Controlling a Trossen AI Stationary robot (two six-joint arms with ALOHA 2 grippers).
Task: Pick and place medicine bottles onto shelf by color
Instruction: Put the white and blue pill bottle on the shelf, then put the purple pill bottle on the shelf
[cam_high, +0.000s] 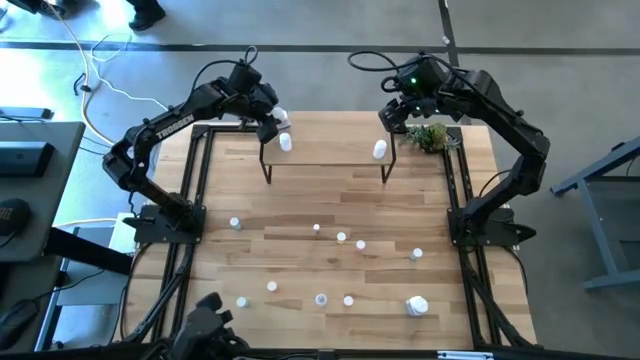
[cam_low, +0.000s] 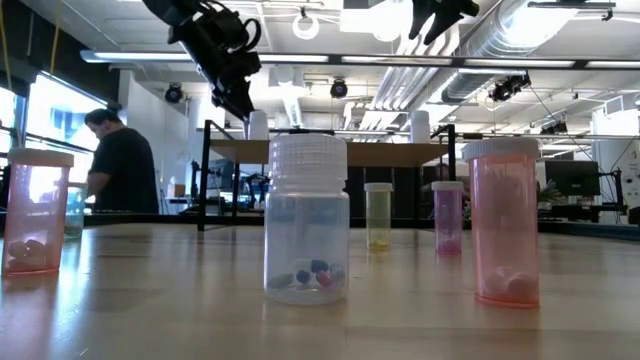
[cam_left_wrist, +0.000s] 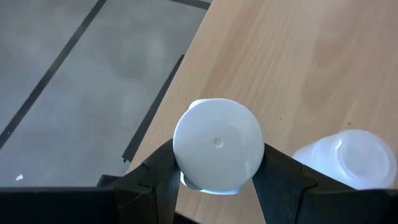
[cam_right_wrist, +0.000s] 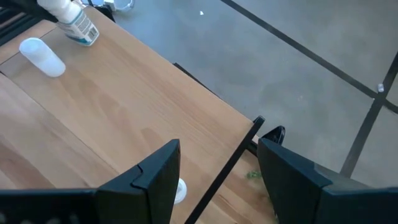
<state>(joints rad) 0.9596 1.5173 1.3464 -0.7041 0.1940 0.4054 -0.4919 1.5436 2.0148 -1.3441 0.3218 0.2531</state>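
The shelf (cam_high: 330, 150) stands at the table's far side. My left gripper (cam_high: 274, 124) is over its left end, shut on a white-capped medicine bottle (cam_left_wrist: 217, 146). Beside it another white bottle (cam_left_wrist: 348, 158) stands on the board, and a third (cam_high: 380, 150) stands near the shelf's right end. My right gripper (cam_right_wrist: 217, 180) hangs open above the shelf's far right corner, with nothing between its fingers. Several more small bottles (cam_high: 340, 237) are scattered over the tabletop in front. My left gripper pinches the bottle by its two sides just under the white cap (cam_left_wrist: 186, 180), one finger on each side. The fingers slant down from the table's left far side. In the right wrist view the bottle (cam_right_wrist: 74, 25) is tilted; whether its base touches the shelf, I cannot tell.
A small green plant (cam_high: 430, 135) sits on the table by the shelf's right end. Near the front edge stand a clear white-capped bottle (cam_low: 307, 220), two pink ones (cam_low: 505, 225) and a larger white one (cam_high: 417, 305). A person (cam_low: 120, 165) stands in the room beyond.
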